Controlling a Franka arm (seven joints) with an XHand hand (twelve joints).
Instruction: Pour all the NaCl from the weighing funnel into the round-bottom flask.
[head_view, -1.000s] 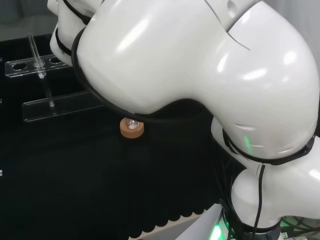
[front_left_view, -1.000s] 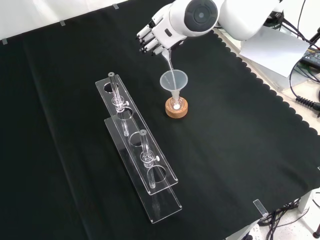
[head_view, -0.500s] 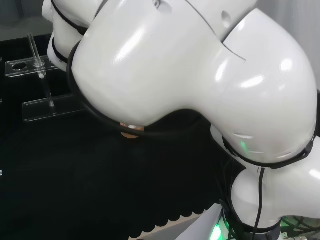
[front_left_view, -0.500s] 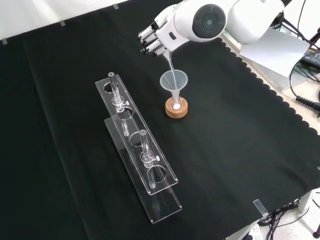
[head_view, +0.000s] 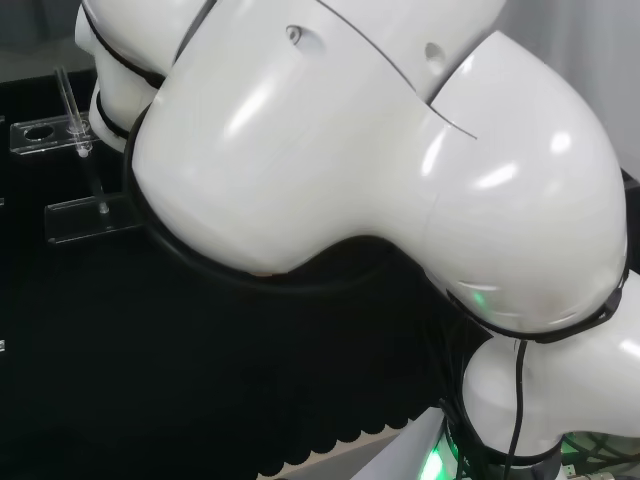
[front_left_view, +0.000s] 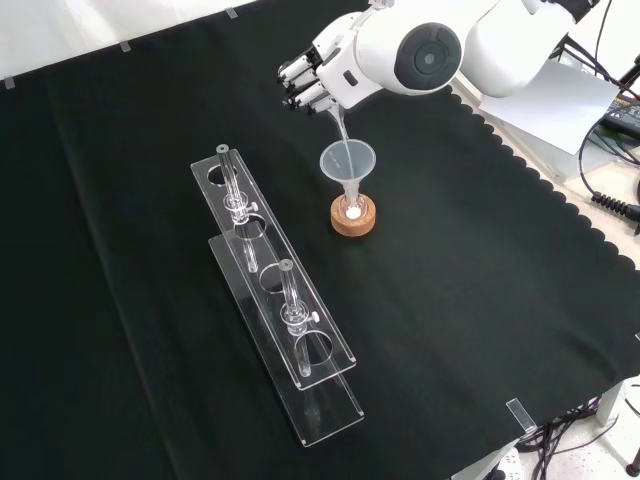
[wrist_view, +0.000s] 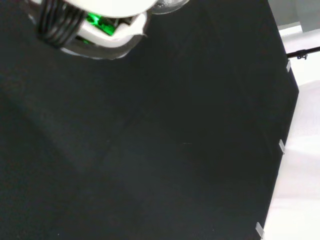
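In the front view the hand (front_left_view: 318, 78) hangs above and a little left of the flask, its fingers curled round a clear weighing funnel (front_left_view: 337, 122). The funnel is tipped steeply, its thin spout pointing down into a wide clear funnel (front_left_view: 347, 163). That wide funnel stands in the neck of a small round-bottom flask (front_left_view: 352, 209) with white powder at its bottom. The flask rests on a cork ring (front_left_view: 355, 219). In the head view the arm's white links (head_view: 330, 150) cover the flask and the hand.
One long clear two-tier rack lies left of the flask in the front view, with two upright glass tubes (front_left_view: 233, 190). The same rack and a tube (head_view: 82, 140) appear at the head view's left. Paper and cables lie off the cloth at upper right.
The arm's big link has swung left and down in the head view, covering the cork ring and flask. In the front view the grey-capped link moved slightly right; the hand barely shifted.
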